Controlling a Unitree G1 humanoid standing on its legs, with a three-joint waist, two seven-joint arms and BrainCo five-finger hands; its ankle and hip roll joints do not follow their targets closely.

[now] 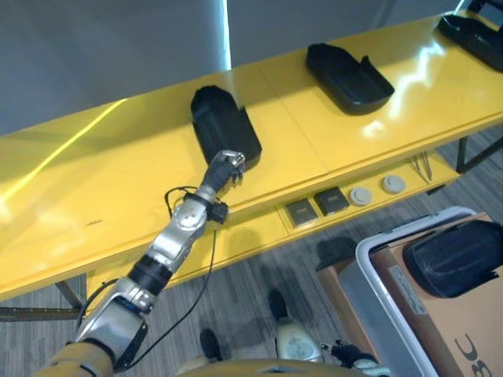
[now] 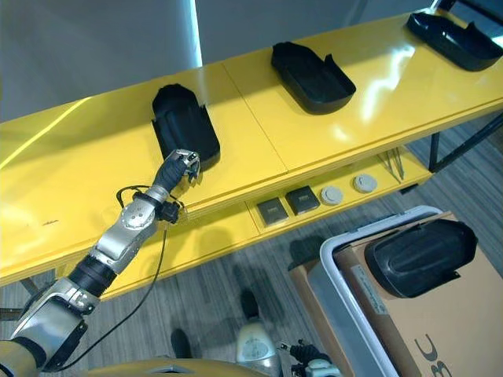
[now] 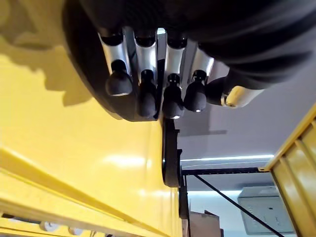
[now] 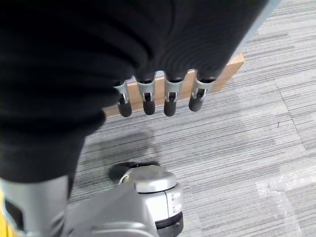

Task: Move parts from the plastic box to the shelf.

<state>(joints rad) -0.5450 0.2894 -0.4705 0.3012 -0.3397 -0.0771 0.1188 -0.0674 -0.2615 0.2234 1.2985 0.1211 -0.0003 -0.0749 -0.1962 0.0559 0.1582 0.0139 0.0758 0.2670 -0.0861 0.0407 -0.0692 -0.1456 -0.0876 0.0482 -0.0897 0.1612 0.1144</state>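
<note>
Three black parts (image 1: 224,124) on shelf (image 1: 94,181); right hand (image 4: 158,101) over floor.

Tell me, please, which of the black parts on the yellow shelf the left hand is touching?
The leftmost black part: the left hand rests at its near end. The middle part and the far-right part lie untouched.
</note>
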